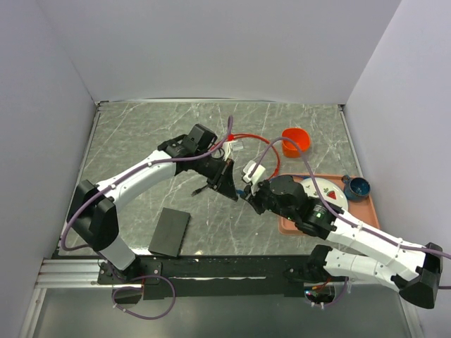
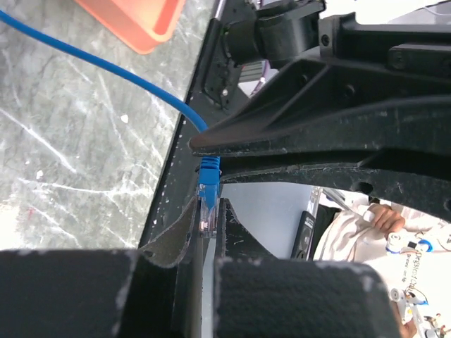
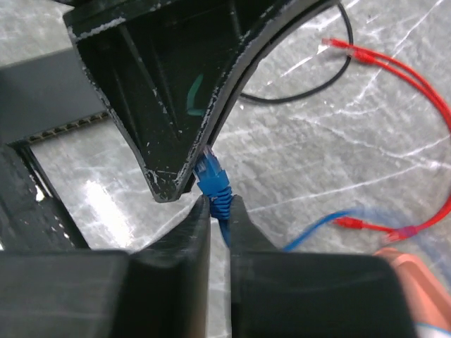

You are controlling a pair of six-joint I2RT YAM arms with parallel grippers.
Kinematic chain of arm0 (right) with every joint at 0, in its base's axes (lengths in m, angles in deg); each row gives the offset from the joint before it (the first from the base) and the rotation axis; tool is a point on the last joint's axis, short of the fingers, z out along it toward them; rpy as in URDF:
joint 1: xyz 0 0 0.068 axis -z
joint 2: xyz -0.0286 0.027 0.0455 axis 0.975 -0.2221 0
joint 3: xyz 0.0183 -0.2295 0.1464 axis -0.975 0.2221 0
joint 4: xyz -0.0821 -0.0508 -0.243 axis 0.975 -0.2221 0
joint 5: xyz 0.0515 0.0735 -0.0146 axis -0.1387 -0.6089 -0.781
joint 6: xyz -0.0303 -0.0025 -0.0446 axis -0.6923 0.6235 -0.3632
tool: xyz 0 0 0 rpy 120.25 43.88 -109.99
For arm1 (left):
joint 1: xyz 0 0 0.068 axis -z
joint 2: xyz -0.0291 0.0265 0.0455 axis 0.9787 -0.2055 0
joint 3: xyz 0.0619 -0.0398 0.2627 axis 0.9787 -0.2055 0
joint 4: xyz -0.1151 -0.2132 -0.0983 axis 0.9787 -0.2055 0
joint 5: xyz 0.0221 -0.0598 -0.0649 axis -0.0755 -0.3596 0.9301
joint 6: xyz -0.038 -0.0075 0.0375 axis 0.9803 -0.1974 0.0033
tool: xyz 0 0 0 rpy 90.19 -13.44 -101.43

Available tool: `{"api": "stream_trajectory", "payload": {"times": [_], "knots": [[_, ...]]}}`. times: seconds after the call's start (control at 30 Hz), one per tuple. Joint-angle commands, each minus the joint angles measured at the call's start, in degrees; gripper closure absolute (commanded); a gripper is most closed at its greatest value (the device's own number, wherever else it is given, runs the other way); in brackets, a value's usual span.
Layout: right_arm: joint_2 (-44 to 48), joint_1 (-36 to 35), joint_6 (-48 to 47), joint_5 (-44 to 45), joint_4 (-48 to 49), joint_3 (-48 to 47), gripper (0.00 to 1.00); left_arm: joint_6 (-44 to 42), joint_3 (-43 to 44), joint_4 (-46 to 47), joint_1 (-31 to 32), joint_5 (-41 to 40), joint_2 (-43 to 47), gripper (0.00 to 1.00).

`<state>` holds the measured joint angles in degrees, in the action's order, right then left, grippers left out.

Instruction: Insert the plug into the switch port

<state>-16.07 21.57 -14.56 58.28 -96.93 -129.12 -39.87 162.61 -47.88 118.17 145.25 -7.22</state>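
My left gripper (image 2: 206, 208) and right gripper (image 3: 220, 203) both clamp the plug (image 2: 208, 176), seemingly regripping it for the switch (image 1: 169, 231) to their left.

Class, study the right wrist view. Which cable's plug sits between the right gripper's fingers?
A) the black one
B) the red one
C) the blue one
C: the blue plug is pinched in the right gripper, while the red cable and black cable lie loose on the table.
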Motion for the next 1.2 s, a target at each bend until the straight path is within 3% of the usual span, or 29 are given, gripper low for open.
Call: {"api": "stream_trajectory", "payload": {"times": [0.0,0.07,0.27,0.33,0.5,0.73,0.93,1.1,1.17], "knots": [[-2.44,-0.48,1.01,3.02,3.31,-2.94,1.0,-0.81,3.01,0.26,1.54,3.03,-0.14,0.99],[-2.8,-0.83,1.19,3.89,3.22,-2.94,1.0,-0.98,3.18,0.09,1.54,0.68,0.55,0.98],[0.53,-0.83,1.8,4.86,5.59,0.13,1.0,2.52,1.17,3.85,-2.58,-10.32,5.82,0.32],[1.59,-0.83,1.98,4.95,5.77,0.83,1.0,4.19,-0.41,6.49,-5.91,-12.34,7.58,0.2],[2.82,-0.83,2.42,3.46,5.77,1.98,1.0,9.03,-6.22,14.31,-10.93,-14.98,13.91,0.17],[6.51,-0.75,1.8,-3.13,8.75,5.14,1.0,10.53,-11.14,17.75,-14.62,-22.0,20.33,0.16],[3.71,-0.83,1.54,-6.2,8.76,4.71,1.0,12.55,-17.46,15.66,-18.23,-33.95,22.88,0.17],[-2.61,-0.83,3.12,-12.6,10.78,3.65,1.0,15.62,-21.33,10.03,-19.55,-52.2,23.32,0.17],[-5.85,-0.92,3.65,-14.02,11.92,3.21,1.0,17.55,-23.88,8.88,-20.25,-54.79,24.02,0.17]]}}
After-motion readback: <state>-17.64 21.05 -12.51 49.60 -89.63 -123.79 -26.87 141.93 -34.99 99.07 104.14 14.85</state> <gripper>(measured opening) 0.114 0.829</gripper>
